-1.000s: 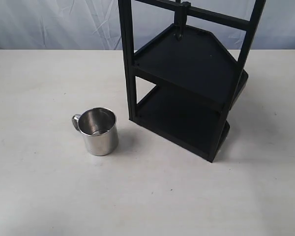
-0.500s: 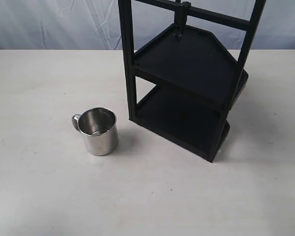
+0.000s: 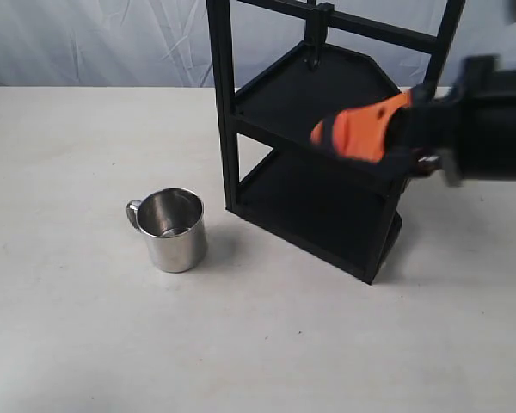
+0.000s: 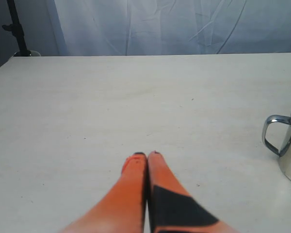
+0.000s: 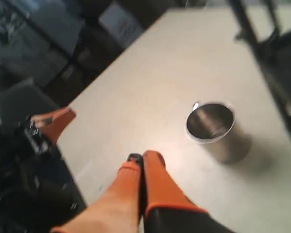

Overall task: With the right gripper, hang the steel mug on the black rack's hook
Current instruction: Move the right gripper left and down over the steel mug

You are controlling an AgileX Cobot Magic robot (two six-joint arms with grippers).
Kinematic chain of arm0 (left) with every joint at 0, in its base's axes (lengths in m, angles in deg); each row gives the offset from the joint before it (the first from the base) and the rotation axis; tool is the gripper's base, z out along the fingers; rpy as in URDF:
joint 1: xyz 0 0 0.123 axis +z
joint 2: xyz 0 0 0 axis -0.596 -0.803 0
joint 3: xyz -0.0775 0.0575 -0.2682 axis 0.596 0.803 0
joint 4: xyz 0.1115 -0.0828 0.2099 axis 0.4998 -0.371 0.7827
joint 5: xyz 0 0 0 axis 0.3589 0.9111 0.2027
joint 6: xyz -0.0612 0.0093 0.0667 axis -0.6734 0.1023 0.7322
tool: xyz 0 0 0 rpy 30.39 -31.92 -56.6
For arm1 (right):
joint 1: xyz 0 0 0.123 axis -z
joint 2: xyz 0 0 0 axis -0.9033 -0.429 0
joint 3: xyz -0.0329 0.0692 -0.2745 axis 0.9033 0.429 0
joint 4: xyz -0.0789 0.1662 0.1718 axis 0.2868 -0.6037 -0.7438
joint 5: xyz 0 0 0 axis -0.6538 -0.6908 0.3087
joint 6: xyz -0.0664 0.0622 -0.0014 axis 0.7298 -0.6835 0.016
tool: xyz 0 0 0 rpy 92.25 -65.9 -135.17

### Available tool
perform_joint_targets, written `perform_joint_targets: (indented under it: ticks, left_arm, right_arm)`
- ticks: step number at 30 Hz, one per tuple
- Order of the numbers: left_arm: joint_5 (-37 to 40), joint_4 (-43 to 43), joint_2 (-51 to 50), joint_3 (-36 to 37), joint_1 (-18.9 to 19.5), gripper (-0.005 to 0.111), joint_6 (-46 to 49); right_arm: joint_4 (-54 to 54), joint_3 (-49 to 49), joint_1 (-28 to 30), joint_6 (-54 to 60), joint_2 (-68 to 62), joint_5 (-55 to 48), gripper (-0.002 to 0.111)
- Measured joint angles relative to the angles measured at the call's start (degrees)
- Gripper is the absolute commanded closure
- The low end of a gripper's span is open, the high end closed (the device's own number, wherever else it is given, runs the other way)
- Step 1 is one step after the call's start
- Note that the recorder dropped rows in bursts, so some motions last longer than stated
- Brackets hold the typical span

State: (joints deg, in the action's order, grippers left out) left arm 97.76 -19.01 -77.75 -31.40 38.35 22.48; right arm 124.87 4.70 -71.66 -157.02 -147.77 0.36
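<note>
The steel mug (image 3: 174, 229) stands upright on the white table, left of the black rack (image 3: 327, 138), its handle turned to the left. The right wrist view looks down on the mug (image 5: 213, 128), and its handle (image 4: 274, 136) shows at the edge of the left wrist view. The hook (image 3: 313, 53) hangs bare under the rack's top crossbar. My right gripper (image 3: 320, 135) is blurred, in front of the rack's upper shelf, high above the table; its orange fingers (image 5: 141, 156) are pressed together with nothing held. My left gripper (image 4: 147, 154) is shut and empty, low over bare table.
The white table (image 3: 86, 335) stretches wide around the mug and in front of the rack. A pale curtain (image 3: 95, 39) hangs behind. Beyond the table's edge in the right wrist view lie dark equipment and another orange part (image 5: 51, 124).
My right arm has swung into the exterior view from the right, now crossing in front of the rack's upper shelf. The mug and rack have not moved.
</note>
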Motion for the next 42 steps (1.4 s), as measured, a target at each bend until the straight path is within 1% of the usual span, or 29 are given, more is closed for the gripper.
perform_joint_targets:
  ticks: [1,2,4,6,9,10,11,13,15,17,18,19,21,23,24,25,27,30,32,34,39,42]
  left_arm:
    - [0.0,0.0,0.0,0.0,0.0,0.107,0.0]
    - [0.0,0.0,0.0,0.0,0.0,0.107,0.0]
    - [0.0,0.0,0.0,0.0,0.0,0.107,0.0]
    - [0.0,0.0,0.0,0.0,0.0,0.107,0.0]
    - [0.0,0.0,0.0,0.0,0.0,0.107,0.0]
    - [0.0,0.0,0.0,0.0,0.0,0.107,0.0]
    - [0.0,0.0,0.0,0.0,0.0,0.107,0.0]
    - [0.0,0.0,0.0,0.0,0.0,0.107,0.0]
    - [0.0,0.0,0.0,0.0,0.0,0.107,0.0]
    - [0.0,0.0,0.0,0.0,0.0,0.107,0.0]
    - [0.0,0.0,0.0,0.0,0.0,0.107,0.0]
    - [0.0,0.0,0.0,0.0,0.0,0.107,0.0]
    - [0.0,0.0,0.0,0.0,0.0,0.107,0.0]
    - [0.0,0.0,0.0,0.0,0.0,0.107,0.0]
    - [0.0,0.0,0.0,0.0,0.0,0.107,0.0]
    - [0.0,0.0,0.0,0.0,0.0,0.107,0.0]
    - [0.0,0.0,0.0,0.0,0.0,0.107,0.0]
    - [0.0,0.0,0.0,0.0,0.0,0.107,0.0]
    - [0.0,0.0,0.0,0.0,0.0,0.107,0.0]
    - [0.0,0.0,0.0,0.0,0.0,0.107,0.0]
    - [0.0,0.0,0.0,0.0,0.0,0.107,0.0]
    - [0.0,0.0,0.0,0.0,0.0,0.107,0.0]
  right_arm:
    - [0.8,-1.0,-2.2,0.3,-3.3,0.7,0.108]
    - [1.8,-3.0,-7.4,1.6,-8.6,1.2,0.108]
    - [2.2,-5.1,-14.0,2.8,-13.9,-0.2,0.108]
    - [2.7,-8.9,-23.5,3.6,-20.0,-7.1,0.108]
    - [2.7,-13.0,-30.6,3.8,-25.2,-14.6,0.108]
    - [2.7,-14.9,-33.0,4.4,-27.3,-17.8,0.106]
    - [2.7,-16.5,-35.4,5.8,-29.0,-21.6,0.103]
    - [2.7,-17.5,-37.9,9.1,-30.2,-27.2,0.092]
    - [2.7,-17.9,-40.4,12.9,-30.7,-35.0,0.077]
    - [2.7,-18.0,-42.7,16.6,-30.9,-42.2,0.065]
    - [2.7,-18.0,-43.6,17.8,-30.9,-45.8,0.064]
    - [2.7,-18.2,-44.0,18.6,-30.9,-48.5,0.066]
    - [2.7,-18.2,-44.0,19.4,-30.9,-51.0,0.075]
    - [2.7,-18.2,-43.6,19.8,-30.9,-51.1,0.084]
    - [2.5,-18.2,-43.2,20.0,-31.0,-50.4,0.088]
    - [2.5,-18.4,-42.9,20.3,-31.3,-49.7,0.088]
    - [2.5,-19.0,-42.5,21.5,-31.7,-49.3,0.084]
    - [2.5,-20.2,-42.0,23.5,-32.7,-49.7,0.07]
    - [2.5,-20.8,-42.0,25.9,-33.2,-51.1,0.063]
    - [2.5,-21.2,-41.8,28.3,-34.1,-52.8,0.064]
    - [2.5,-21.3,-41.8,32.7,-37.0,-56.5,0.078]
    - [2.5,-21.3,-41.8,34.8,-38.5,-58.7,0.079]
